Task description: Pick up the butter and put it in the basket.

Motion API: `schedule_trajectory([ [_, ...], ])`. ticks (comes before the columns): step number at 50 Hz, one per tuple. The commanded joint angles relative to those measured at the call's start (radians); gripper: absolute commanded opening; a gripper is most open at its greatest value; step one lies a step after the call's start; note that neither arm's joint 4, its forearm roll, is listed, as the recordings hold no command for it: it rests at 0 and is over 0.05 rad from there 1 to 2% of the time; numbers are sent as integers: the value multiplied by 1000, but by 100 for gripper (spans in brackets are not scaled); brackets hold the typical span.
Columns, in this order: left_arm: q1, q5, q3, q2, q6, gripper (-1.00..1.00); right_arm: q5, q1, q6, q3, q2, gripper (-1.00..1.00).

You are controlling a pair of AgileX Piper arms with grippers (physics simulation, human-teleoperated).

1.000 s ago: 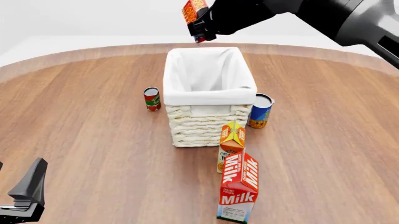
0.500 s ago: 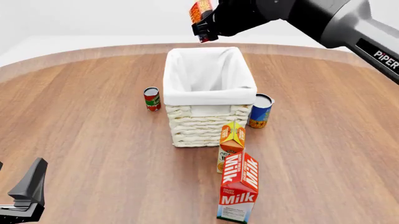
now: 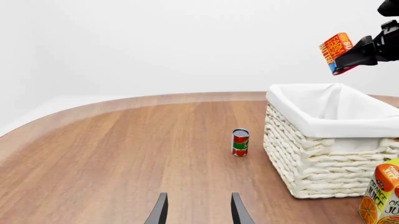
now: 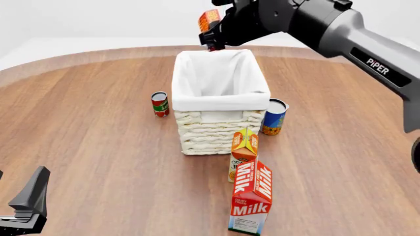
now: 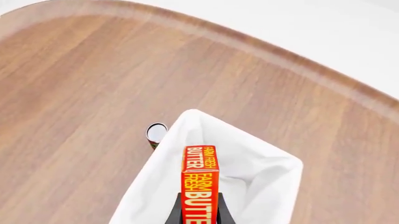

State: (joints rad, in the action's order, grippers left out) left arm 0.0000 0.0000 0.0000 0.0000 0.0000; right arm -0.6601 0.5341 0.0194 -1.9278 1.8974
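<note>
The right arm is reaching in from the upper right of the front view, its right gripper (image 4: 213, 35) clamping the butter (image 4: 209, 19) in the air at top centre, above the far rim of the basket (image 4: 220, 101). The basket's white liner is showing nothing inside. The left gripper (image 4: 23, 209) is sitting low at the bottom left, fingers parted, gripping nothing.

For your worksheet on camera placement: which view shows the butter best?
The right wrist view: the butter fills the centre, label readable, clamped in the jaws above the basket. The left wrist and front views show it small and high.
</note>
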Motion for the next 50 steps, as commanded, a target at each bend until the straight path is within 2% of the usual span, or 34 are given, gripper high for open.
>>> schedule_trajectory([
  [1, 0, 0, 0, 0, 0, 100, 13, -1, -17, -39, 29, -100],
  [24, 0, 0, 0, 0, 0, 100, 25, -18, -36, -95, 110, -100],
  [50, 0, 0, 0, 0, 0, 100, 85, -25, -29, -19, 125, -100],
])
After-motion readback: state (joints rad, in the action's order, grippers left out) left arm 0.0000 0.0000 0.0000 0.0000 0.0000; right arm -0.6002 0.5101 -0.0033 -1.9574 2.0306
